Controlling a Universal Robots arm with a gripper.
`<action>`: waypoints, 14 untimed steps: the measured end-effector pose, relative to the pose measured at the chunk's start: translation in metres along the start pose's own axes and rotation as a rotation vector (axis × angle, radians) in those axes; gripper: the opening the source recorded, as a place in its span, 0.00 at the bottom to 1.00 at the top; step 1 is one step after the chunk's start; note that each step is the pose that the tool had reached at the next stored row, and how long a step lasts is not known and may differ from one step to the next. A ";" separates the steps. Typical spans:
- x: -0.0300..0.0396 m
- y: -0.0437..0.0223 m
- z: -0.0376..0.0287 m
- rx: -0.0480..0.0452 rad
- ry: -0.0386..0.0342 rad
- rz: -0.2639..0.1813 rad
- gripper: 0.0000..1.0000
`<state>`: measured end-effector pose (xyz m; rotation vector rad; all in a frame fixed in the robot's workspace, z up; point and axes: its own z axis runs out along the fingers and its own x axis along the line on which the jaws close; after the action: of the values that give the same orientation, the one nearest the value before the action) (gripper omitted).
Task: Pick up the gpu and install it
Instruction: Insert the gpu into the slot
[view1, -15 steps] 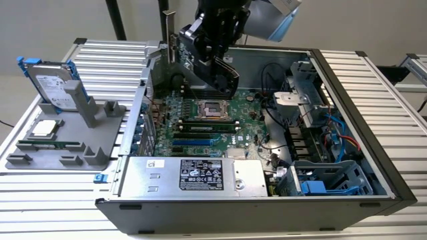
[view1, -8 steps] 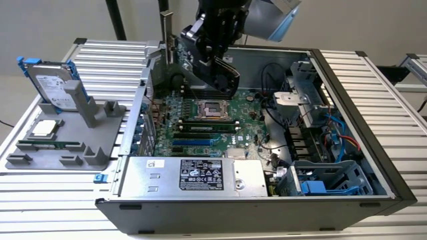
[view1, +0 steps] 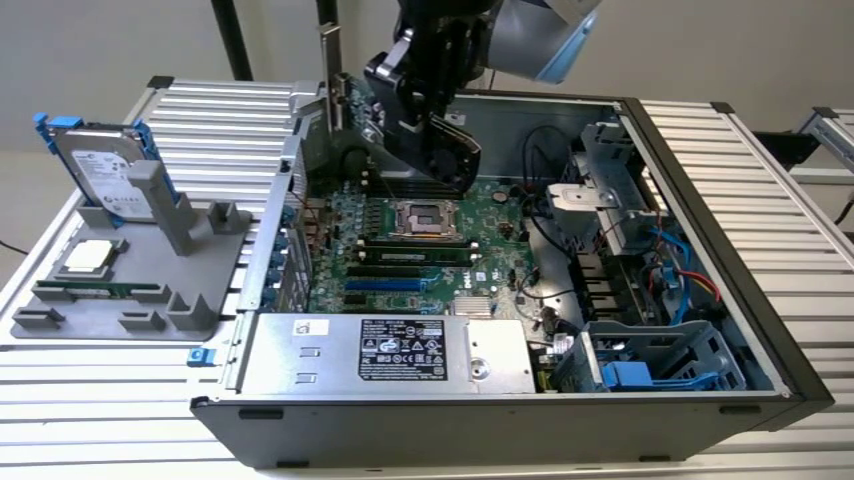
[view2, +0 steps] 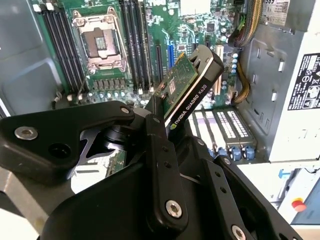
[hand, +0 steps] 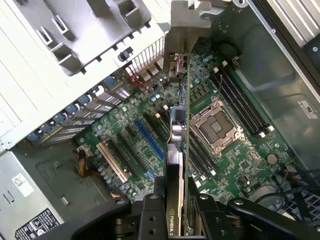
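My gripper (view1: 424, 135) is shut on the gpu (view1: 355, 112) and holds it in the air over the back part of the open computer case (view1: 747, 250). The card's silver bracket (view1: 330, 70) stands upright at the exterior view's left. In the second wrist view the gpu (view2: 189, 82) shows a green board with a black cover, clamped between the black fingers (view2: 159, 150). In the first wrist view the gpu (hand: 178, 135) is edge-on above the motherboard (hand: 235, 150), its bracket (hand: 182, 30) near the case's rear wall. A blue expansion slot (hand: 148, 145) lies apart from the card's edge.
The motherboard (view1: 400, 255) carries an empty processor socket (view1: 430, 215) and memory slots. A power supply (view1: 387, 350) and drive cage (view1: 654, 365) fill the case's front. Cables (view1: 674, 280) run on the exterior view's right. A grey fixture (view1: 120, 290) holds a hard drive (view1: 107, 175).
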<state>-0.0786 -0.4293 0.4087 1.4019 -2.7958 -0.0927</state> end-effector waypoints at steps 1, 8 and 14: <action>0.0000 0.0000 0.0000 -0.0001 0.0005 -0.007 0.00; 0.0000 0.0000 0.0000 -0.0007 0.0039 -0.060 0.00; 0.0000 0.0000 0.0000 -0.0011 0.0069 -0.104 0.00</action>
<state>-0.0786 -0.4293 0.4086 1.5444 -2.7157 -0.0901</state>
